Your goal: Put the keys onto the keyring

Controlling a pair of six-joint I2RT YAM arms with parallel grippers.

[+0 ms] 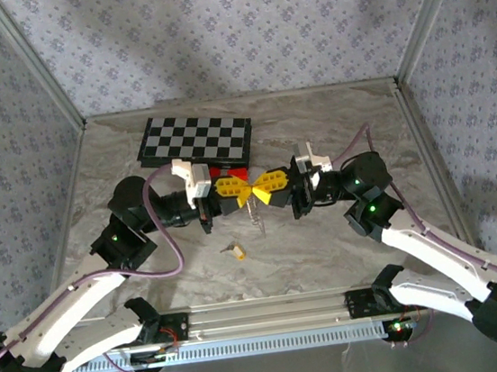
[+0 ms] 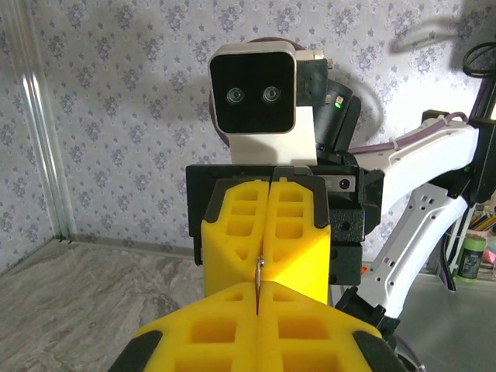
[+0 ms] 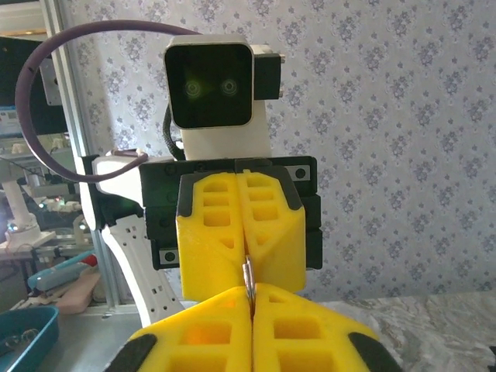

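Above the middle of the table my left gripper (image 1: pixel 242 189) and right gripper (image 1: pixel 260 187) meet tip to tip, yellow fingers pointing at each other. Both are shut on the keyring (image 1: pixel 256 214), whose pale chain-like part hangs below the tips. In the left wrist view the ring's thin metal edge (image 2: pixel 260 270) runs into the slit of my left gripper (image 2: pixel 257 298) and into the facing fingers. The right wrist view has the same ring edge (image 3: pixel 249 273) pinched in my right gripper (image 3: pixel 251 298). One tiny key (image 1: pixel 237 251) with a yellow-orange head lies on the table, in front of the grippers.
A black-and-white chessboard (image 1: pixel 196 141) lies at the back of the table. Red blocks (image 1: pixel 221 172) sit just in front of it, behind the grippers. Metal frame posts and patterned walls close in the table's sides and back.
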